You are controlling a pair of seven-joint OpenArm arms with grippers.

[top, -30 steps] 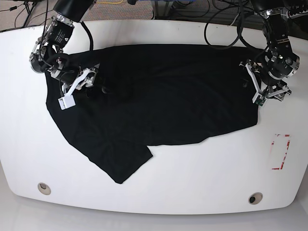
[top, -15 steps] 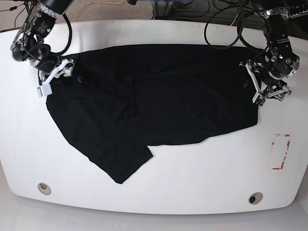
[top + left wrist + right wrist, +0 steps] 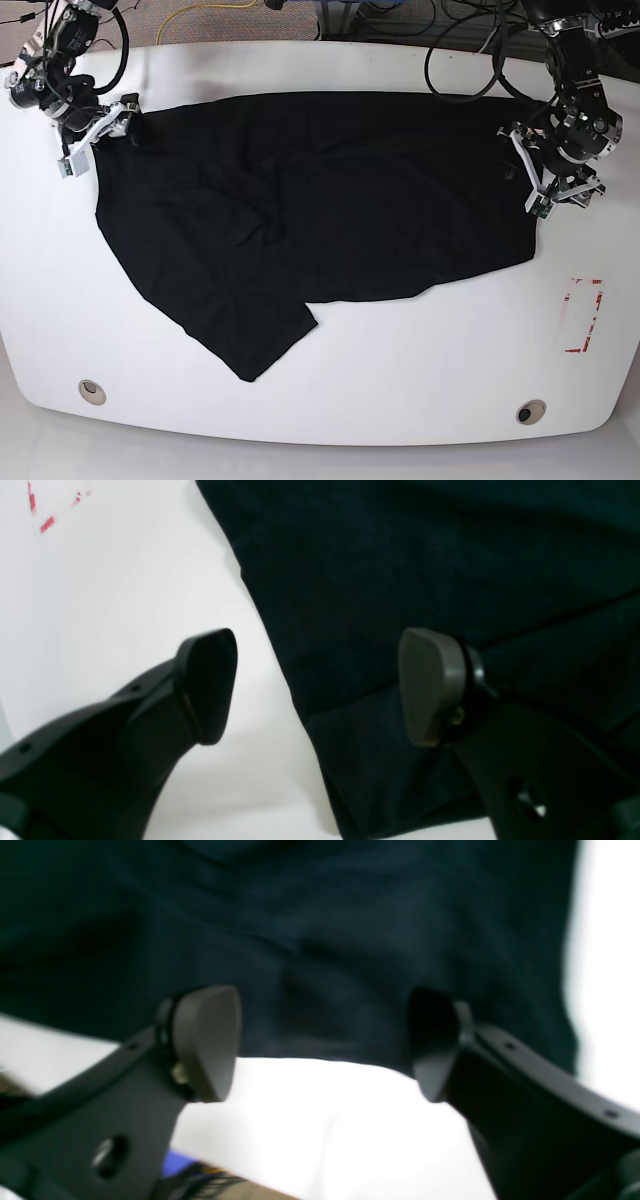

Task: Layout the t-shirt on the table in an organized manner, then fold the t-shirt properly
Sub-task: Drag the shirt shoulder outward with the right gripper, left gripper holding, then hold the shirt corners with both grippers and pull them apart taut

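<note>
Base overhead; wrists close above t-shirt [image 3: 320, 210]

Beyond the worktop's far edge, black cables [image 3: 450, 30] and a yellow cord [image 3: 205, 12] lie on the floor.

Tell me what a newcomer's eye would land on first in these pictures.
The black t-shirt dominates, spread rumpled across the middle of the glossy white table, one corner trailing toward the near edge. The right gripper sits at the shirt's far corner on the base view's left and the left gripper at its edge on that view's right, both open. A red-and-white tape rectangle marks the bare tabletop nearby.
</note>
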